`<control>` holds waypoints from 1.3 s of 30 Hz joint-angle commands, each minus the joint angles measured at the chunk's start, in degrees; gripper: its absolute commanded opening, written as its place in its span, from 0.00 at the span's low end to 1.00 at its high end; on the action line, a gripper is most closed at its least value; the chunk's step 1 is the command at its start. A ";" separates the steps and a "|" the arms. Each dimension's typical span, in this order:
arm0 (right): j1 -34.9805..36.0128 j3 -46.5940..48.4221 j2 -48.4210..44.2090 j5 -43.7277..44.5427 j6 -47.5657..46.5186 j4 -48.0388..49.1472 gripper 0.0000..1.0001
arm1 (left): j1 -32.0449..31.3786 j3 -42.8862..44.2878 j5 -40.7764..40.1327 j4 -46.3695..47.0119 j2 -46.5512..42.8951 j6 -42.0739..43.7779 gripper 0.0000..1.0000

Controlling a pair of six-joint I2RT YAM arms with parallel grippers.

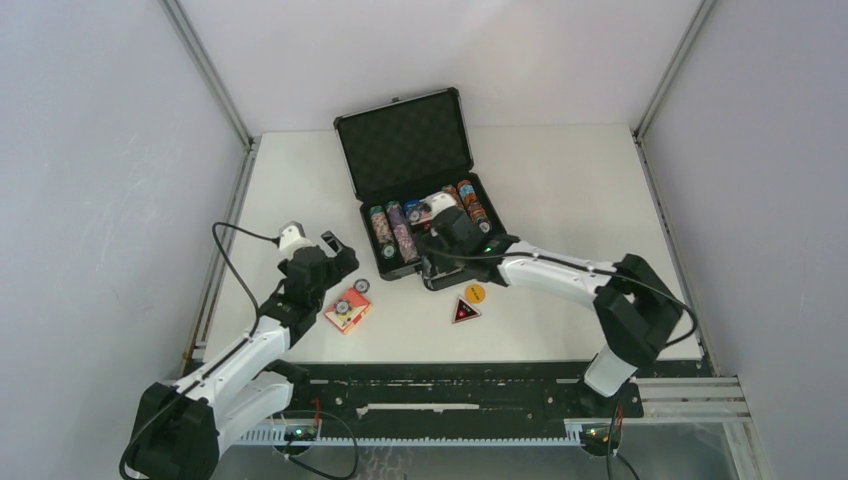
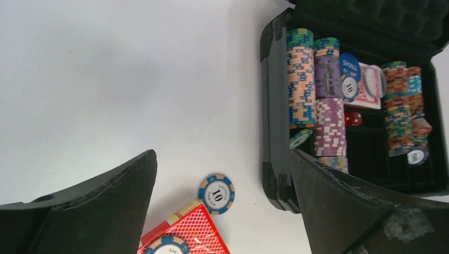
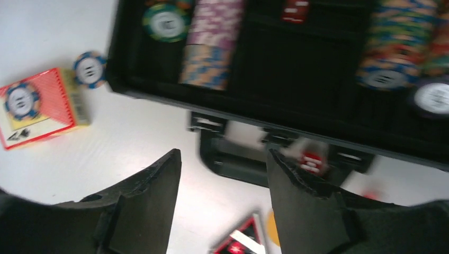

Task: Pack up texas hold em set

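The black briefcase (image 1: 490, 222) lies open mid-table with its lid (image 1: 403, 140) up. Rows of multicoloured chips (image 2: 301, 79), a red card box (image 2: 369, 87) and a red die (image 2: 353, 118) sit in its foam tray. My left gripper (image 1: 340, 258) is open and empty, left of the case, above a loose blue "10" chip (image 2: 216, 193) and a second red card box (image 2: 185, 233) that has a chip on top. My right gripper (image 1: 437, 262) is open and empty over the case's front wall and handle (image 3: 233, 161). A small blurred red thing (image 3: 312, 161) shows beside its right finger.
A yellow round button (image 1: 475, 293) and a red-and-black triangular button (image 1: 465, 311) lie on the white table (image 1: 580, 190) in front of the case. Grey walls close in the left, back and right sides. A black rail (image 1: 450, 390) runs along the near edge.
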 commanded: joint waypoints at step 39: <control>-19.20 -15.47 -5.36 3.47 9.86 1.84 0.48 | 0.27 3.40 5.67 11.69 7.98 3.49 0.64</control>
